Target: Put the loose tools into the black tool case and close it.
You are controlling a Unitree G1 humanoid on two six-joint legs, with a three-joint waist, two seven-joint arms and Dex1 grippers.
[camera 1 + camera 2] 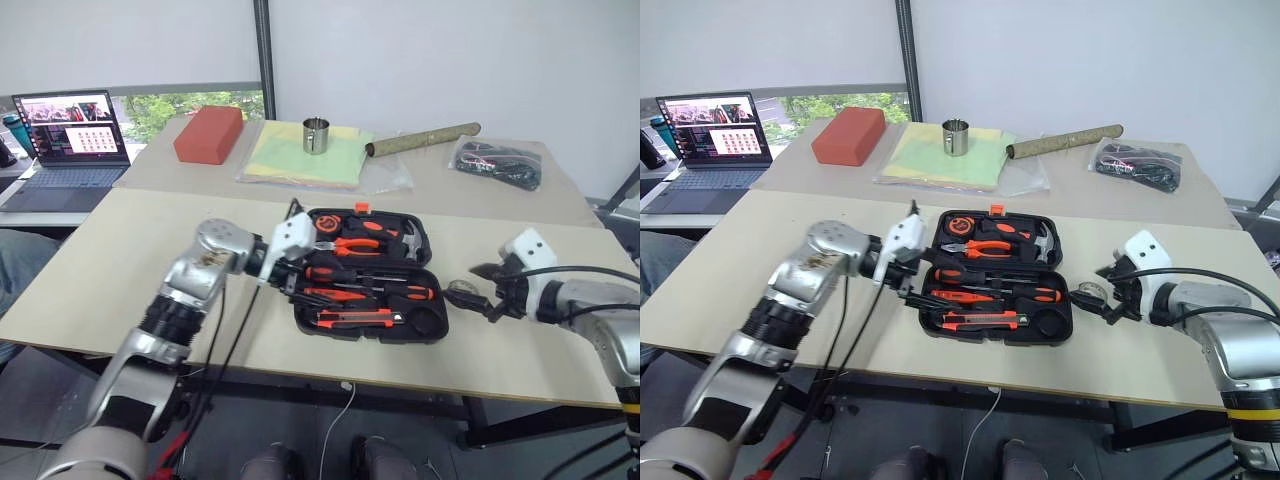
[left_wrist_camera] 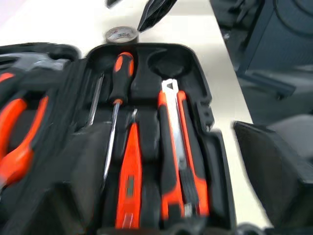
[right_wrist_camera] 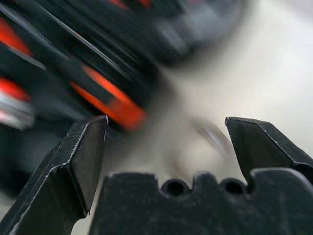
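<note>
Black tool case [image 1: 370, 275] open; tape ring [image 1: 461, 293] beside; both claws open, empty.

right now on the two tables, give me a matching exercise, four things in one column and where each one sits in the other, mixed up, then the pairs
Things:
1. utility knife
2. grey tape ring
3. metal cup
4. red block

Places:
A. on the yellow sheet on the far table
B. at the near edge of the open black tool case
C. on the near table, just right of the case, by the right gripper
D. far table, left of the yellow sheet

Pairs: 1-B, 2-C, 3-A, 4-D
</note>
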